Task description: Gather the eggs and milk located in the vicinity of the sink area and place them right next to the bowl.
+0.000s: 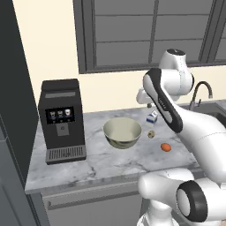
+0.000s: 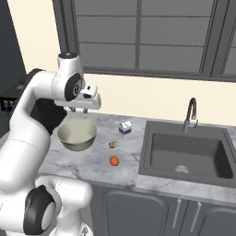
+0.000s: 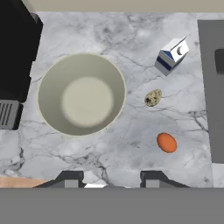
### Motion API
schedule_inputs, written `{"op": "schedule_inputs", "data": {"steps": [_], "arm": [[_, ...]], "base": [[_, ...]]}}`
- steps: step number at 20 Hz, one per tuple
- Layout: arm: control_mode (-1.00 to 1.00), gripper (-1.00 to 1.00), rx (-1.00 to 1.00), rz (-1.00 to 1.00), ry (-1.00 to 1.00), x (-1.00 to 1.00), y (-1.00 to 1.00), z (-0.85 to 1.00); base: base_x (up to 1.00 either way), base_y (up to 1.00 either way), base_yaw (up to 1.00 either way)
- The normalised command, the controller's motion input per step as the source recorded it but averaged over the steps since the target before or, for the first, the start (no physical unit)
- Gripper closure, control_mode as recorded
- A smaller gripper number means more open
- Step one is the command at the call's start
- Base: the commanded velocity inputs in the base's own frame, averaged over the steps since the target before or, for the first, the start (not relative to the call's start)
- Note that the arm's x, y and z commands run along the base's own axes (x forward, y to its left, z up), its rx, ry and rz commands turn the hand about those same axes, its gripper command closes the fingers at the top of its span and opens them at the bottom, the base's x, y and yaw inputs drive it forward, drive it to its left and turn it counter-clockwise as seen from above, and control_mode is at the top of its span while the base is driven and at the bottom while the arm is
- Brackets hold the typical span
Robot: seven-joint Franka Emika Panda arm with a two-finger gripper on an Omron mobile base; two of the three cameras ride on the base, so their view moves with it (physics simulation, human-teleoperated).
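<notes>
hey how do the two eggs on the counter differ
The orange egg is plain and bright; the speckled egg is pale tan with dark spots. The speckled egg lies nearer the bowl and milk carton; the orange egg sits farther out. Both lie loose on the marble counter.

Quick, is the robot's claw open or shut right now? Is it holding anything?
Claw: open and holding nothing, up above the counter near the bowl.
</notes>
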Motion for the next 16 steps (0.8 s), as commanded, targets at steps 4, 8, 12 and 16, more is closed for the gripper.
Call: {"op": "schedule_inputs", "data": {"steps": [4,8,12,16], "arm": [[-1.00,-1.00,0.00,0.00,-0.01,-0.10,-0.06,0.00],[-1.00,-1.00,0.00,0.00,-0.01,-0.22,-0.18,0.00],[-1.00,-1.00,0.00,0.00,0.00,-0.24,-0.14,0.00],[-1.00,-1.00,0.00,0.00,0.00,-0.21,-0.14,0.00]], "base": [[0.00,0.00,0.00],[0.00,0.00,0.00],[0.00,0.00,0.00],[0.00,0.00,0.00]]}}
